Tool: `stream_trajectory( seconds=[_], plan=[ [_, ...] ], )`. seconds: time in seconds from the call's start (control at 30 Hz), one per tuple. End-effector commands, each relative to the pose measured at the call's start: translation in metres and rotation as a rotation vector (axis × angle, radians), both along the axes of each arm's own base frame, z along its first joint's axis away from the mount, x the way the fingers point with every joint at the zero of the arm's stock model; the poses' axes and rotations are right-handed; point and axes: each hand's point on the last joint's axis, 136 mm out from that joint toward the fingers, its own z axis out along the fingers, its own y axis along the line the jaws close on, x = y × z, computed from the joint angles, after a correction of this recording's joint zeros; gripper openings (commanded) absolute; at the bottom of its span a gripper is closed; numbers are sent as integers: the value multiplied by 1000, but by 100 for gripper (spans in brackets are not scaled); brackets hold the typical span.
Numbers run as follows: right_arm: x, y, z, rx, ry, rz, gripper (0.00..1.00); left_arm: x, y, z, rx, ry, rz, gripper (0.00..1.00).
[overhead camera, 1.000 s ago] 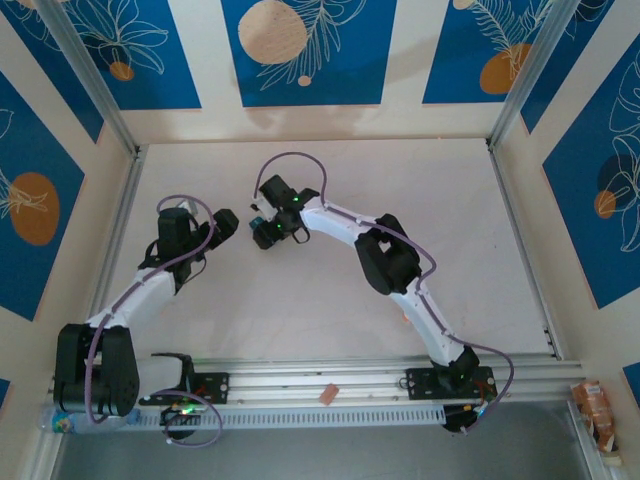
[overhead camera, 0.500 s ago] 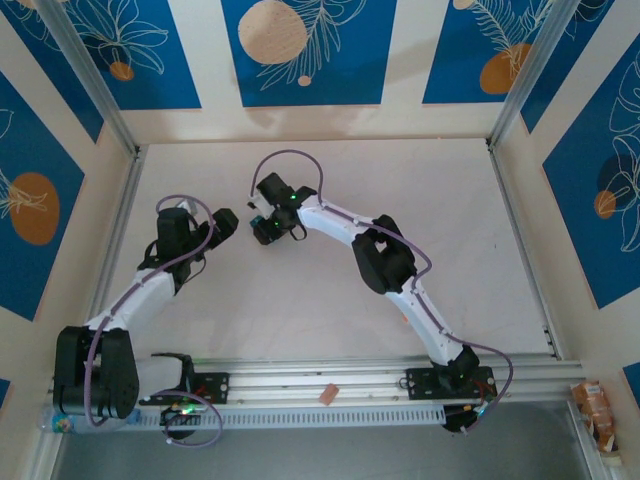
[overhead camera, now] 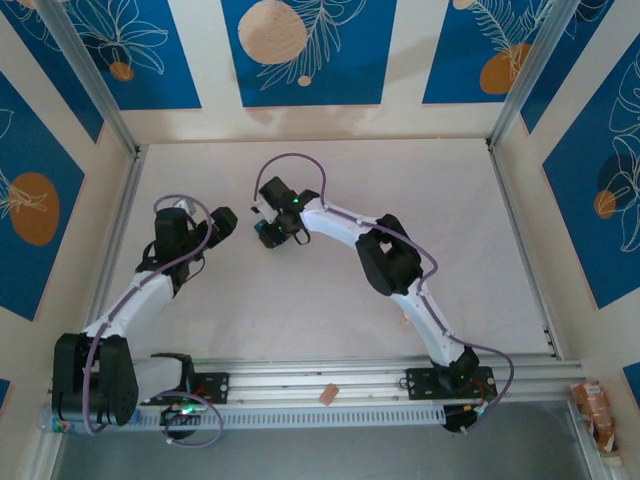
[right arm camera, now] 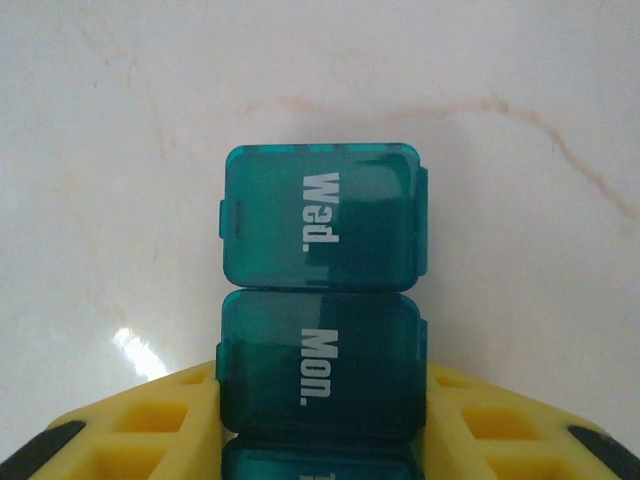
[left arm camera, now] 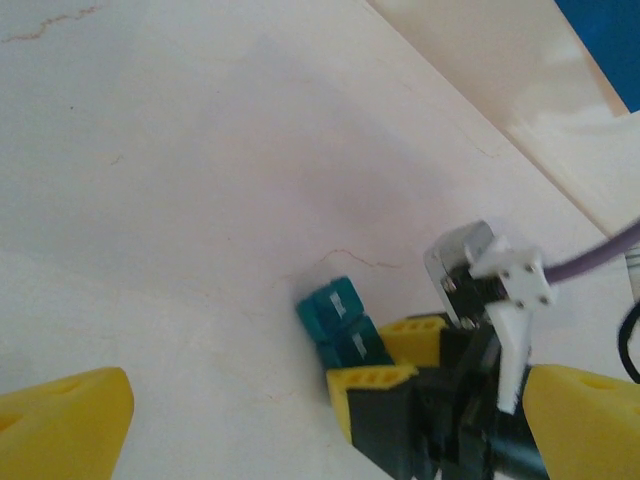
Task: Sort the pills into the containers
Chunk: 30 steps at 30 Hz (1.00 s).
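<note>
At the box point(right arm camera: 322, 230), my right gripper point(right arm camera: 320, 390) is clamped on its flanks (light, stiff, slick plastic, I'd judge: hold mid-strip); left gripper point(left arm camera: 330, 400) gapes.

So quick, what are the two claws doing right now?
Left claw: open, holding nothing.
Right claw: closed on the teal pill box, one finger on each side of its "Mon." compartment.

The pill box point(right arm camera: 322, 300) lay on the surface point(overhead camera: 400, 180), its middle compartment between the right gripper point(right arm camera: 322, 388) fingers point(right arm camera: 150, 425), its end compartment beyond them at 12 o'clock. Seen from above, the left gripper point(overhead camera: 226, 220) sat near, at 9 o'clock of the pill box.
</note>
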Motion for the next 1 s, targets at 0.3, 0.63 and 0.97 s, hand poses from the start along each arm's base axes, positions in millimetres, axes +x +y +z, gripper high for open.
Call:
stream_trajectory(
  seconds=[0.3,0.63,0.97],
  plan=[
    [-41,-58,86,197,-7,-129,26,-14,-25,-7,-39,46,-104,100],
    [-73,-102,115,338,7,-182,27,-18,-111,46,-193,-93,-363,100],
    [-96,-116,123,439,14,-207,27,-35,-178,71,-297,-130,-517,100]
  ],
)
